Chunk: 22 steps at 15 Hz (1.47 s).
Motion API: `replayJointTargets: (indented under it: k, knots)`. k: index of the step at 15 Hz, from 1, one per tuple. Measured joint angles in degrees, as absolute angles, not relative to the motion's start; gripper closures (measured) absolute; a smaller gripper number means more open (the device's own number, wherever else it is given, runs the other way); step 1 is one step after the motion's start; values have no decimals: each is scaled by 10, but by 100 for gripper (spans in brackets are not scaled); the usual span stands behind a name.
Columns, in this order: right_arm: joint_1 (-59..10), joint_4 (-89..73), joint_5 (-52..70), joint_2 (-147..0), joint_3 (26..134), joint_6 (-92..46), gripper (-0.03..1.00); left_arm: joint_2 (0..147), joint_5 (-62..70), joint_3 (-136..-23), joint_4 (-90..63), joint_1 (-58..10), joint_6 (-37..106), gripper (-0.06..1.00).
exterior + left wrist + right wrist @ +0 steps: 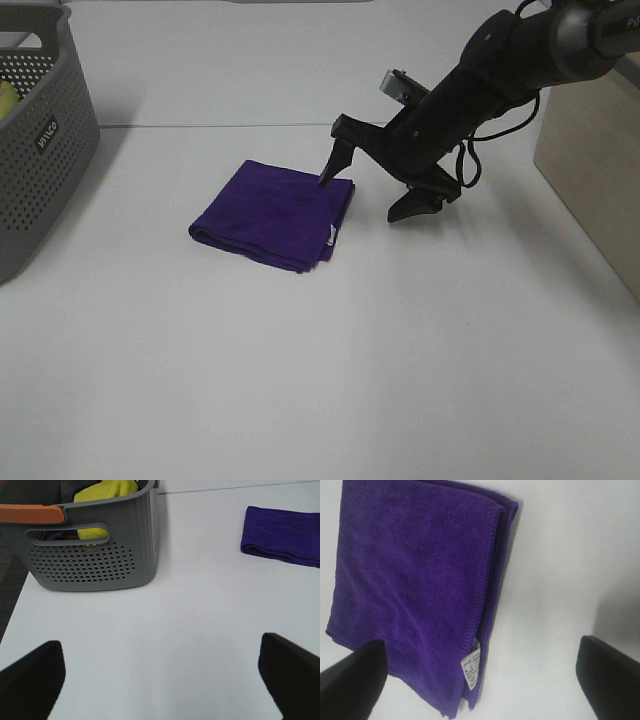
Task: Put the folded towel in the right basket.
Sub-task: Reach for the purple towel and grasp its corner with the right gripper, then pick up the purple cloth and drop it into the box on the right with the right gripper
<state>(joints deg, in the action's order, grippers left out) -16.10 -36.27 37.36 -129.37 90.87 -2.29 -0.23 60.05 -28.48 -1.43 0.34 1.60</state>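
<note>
Folded purple towel (272, 214): flat on white counter (300, 380), centre. Right end effector (362, 198): spread wide, one fingertip at towel's far right corner, other over bare counter. Left end effector (160, 677): spread wide, near grey perforated basket (95, 565) at left.

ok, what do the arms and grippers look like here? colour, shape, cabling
Right arm: matte black, with white lettering on the upper link, a black camera module at the wrist and a black cable looping beside it. Right gripper: two black, tapered, pointed fingers. Left gripper: only two black finger blocks visible.
</note>
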Motion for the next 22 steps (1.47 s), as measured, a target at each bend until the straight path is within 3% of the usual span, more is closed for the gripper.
replayJointTargets:
  k: [6,11,13,15,16,17,18,22]
  knots:
    - [-165,-383,369,-1327,918,-23,8,-2,600,-285,-14,3,16,-5]
    - [-230,-408,312,-1352,929,-22,18,-2,600,-285,-14,3,16,-5]
    - [-258,-416,295,-1367,941,-22,27,-2,600,-285,-14,3,16,-5]
    - [-281,-417,274,-1379,951,-22,46,-2,600,-285,-14,3,16,-5]
    - [-298,-410,250,-1383,952,-22,59,-2,600,-285,-14,3,16,-5]
    - [-326,-393,199,-1389,952,-22,90,-2,600,-285,-14,3,16,-5]
    - [-337,-391,182,-1393,952,-22,95,-2,600,-285,-14,3,16,-5]
    - [-344,-382,179,-1388,951,-22,95,-2,600,-285,-14,3,16,-5]
